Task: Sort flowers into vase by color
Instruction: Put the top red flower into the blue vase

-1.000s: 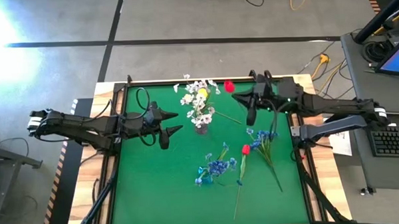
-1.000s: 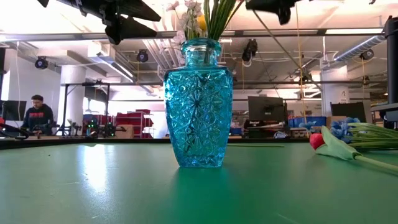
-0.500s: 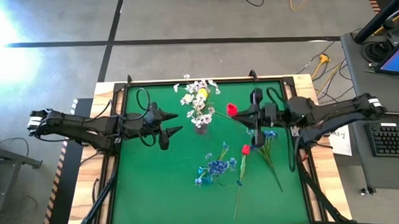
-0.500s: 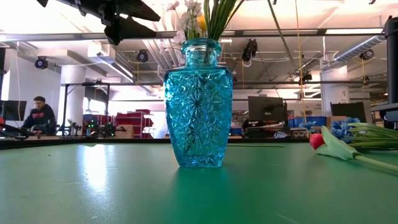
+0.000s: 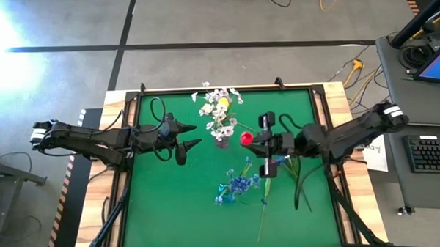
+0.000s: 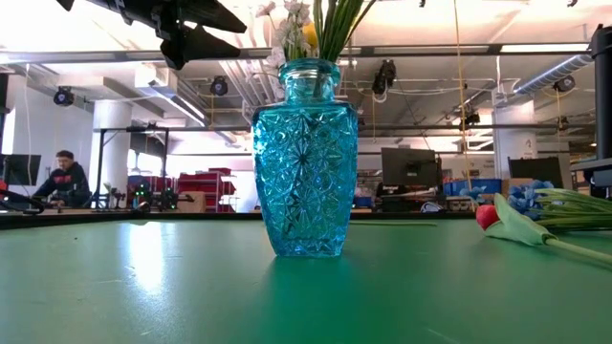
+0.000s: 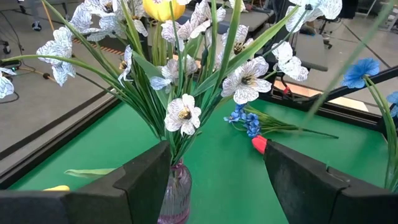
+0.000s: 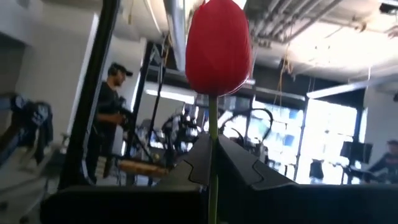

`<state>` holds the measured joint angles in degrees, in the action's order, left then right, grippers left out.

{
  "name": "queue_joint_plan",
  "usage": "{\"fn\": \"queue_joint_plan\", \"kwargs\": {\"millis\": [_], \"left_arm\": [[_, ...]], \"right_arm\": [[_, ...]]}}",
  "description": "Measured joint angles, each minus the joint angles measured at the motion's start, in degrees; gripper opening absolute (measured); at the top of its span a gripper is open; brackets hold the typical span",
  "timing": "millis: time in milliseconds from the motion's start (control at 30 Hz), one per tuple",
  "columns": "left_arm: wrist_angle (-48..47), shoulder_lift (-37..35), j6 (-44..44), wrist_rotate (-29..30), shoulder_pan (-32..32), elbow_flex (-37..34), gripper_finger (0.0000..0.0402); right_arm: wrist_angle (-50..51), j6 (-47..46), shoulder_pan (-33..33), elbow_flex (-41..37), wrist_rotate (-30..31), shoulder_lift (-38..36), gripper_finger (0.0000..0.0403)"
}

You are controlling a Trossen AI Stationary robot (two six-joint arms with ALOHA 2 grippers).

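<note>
A pinkish glass vase stands mid-table and holds white blossoms and a yellow tulip. My left gripper hovers open just left of the vase, above the table, with nothing between its fingers. My right gripper is just right of the vase, tipped upward and shut on a red tulip. Blue flowers stand in a blue vase and a second blue bunch lies on the green mat. Another red tulip lies there on its side. My right gripper pinches the red tulip's green stem between its two fingers, a little below the bud. The fingers come from the table's right, slanting upward, with the stem running along them. The bud stands past the fingertips, lifted clear of the table.
A raised frame rims the green mat. The loose flowers lie on the mat's near right part; the near left is bare mat. People show in the room beyond the table.
My right gripper has carried the red tulip from the table's far edge toward the near edge and left, up beside the vase. It has tipped upward, so the bud now stands up. The left arm and the flowers on the table have stayed put.
</note>
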<state>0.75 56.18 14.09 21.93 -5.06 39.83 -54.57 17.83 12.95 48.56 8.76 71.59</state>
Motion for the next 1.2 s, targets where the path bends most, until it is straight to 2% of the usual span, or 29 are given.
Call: {"fn": "queue_joint_plan", "kwargs": {"millis": [233, 367, 633, 767, 967, 1200], "left_arm": [[0.0, 0.0, -0.02, 0.0, 0.0, 0.0, 0.0247], [0.03, 0.0, -0.02, 0.02, 0.0, 0.0, 0.0247], [0.04, -0.02, -0.02, 0.02, 0.0, -0.02, 0.0247], [0.03, -0.02, 0.11, 0.02, 0.0, -0.02, 0.0247], [0.18, -0.02, 0.15, 0.02, 0.0, -0.02, 0.0247], [0.46, -0.02, 0.15, 0.02, 0.0, -0.02, 0.0247]], "right_arm": [[-8.34, -4.9, 0.68, 0.58, -4.24, 4.49, 0.0012], [-12.26, -8.38, 0.7, 1.57, -4.73, 6.89, 0.0012], [-13.25, -13.14, 0.68, 5.87, -4.71, 11.54, 0.0012], [-10.81, -16.71, 0.68, 8.09, -4.43, 12.6, 0.0012], [-1.87, -19.35, 0.68, 10.5, -4.24, 12.61, 0.0012], [-0.92, -19.28, 0.74, 10.66, -4.24, 14.11, 0.0012]]}}
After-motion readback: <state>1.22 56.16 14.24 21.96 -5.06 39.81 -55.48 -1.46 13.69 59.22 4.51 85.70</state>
